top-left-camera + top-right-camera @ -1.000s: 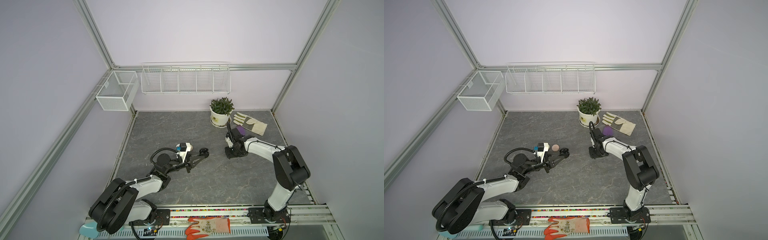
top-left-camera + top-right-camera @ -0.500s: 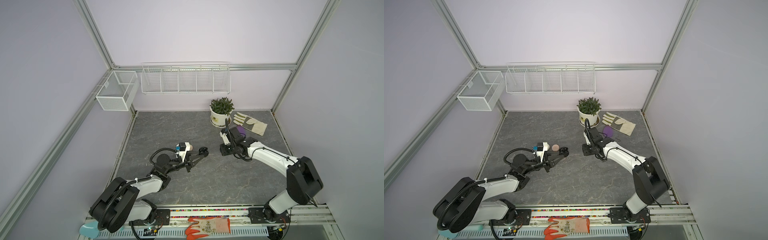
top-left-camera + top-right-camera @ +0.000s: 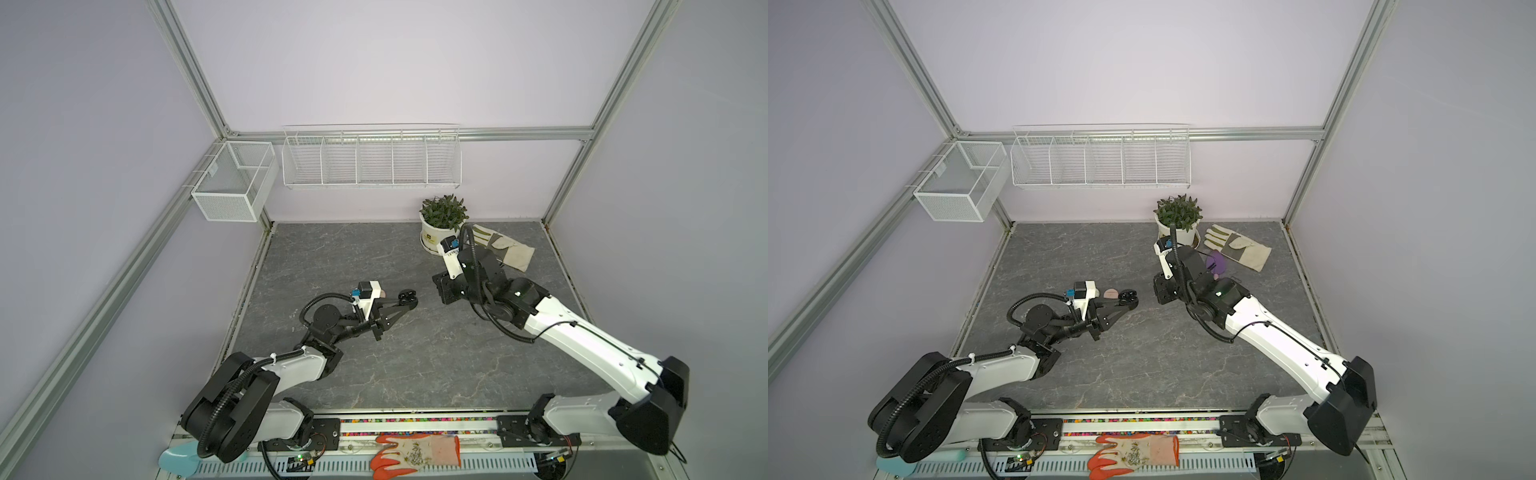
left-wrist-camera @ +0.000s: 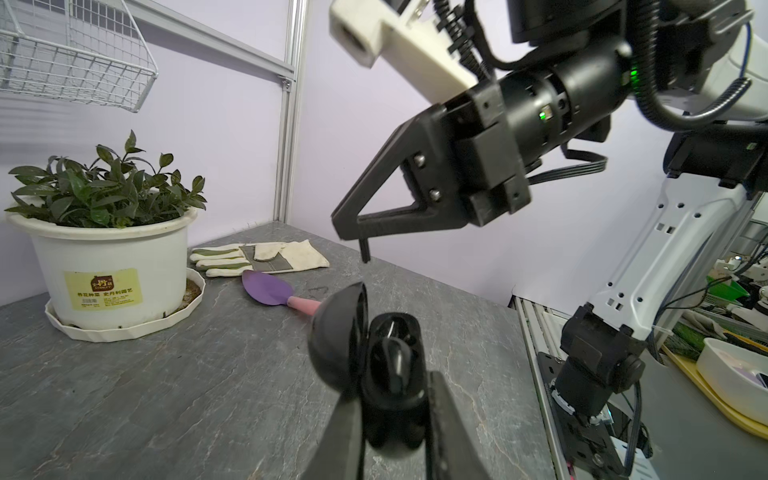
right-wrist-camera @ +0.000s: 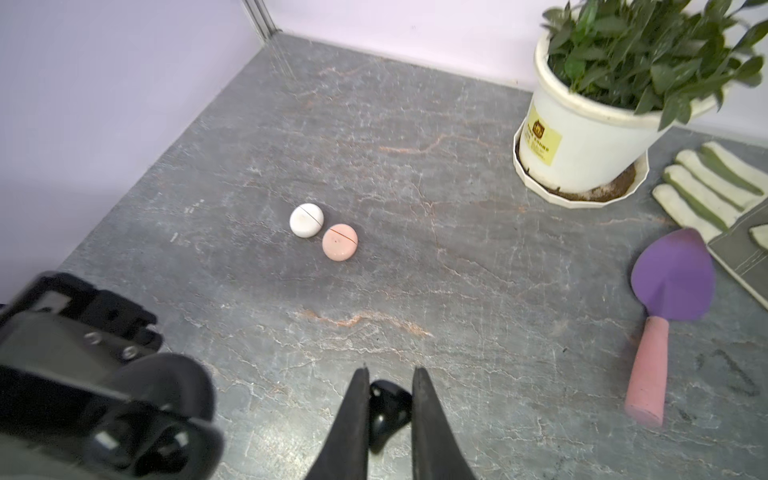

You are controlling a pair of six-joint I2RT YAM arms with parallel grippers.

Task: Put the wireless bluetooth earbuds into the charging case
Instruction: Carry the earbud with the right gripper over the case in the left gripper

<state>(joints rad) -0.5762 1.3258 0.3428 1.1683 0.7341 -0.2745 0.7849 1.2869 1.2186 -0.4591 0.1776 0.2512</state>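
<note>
Pinching earbud (image 5: pixel 385 409), right claw (image 5: pixel 390 370) mid-table (image 5: pixel 457 270).

In a top view the plant pot (image 3: pixel 1187 235) stands near mid-frame; the work glove (image 3: pixel 1239 251) lies right of it; the trowel (image 3: pixel 1217 262) lies at the glove's lower left, just beside it; the open case (image 3: pixel 1128 297) is lower left of the pot, a closed case (image 3: pixel 1111 293) just left of it.
</note>
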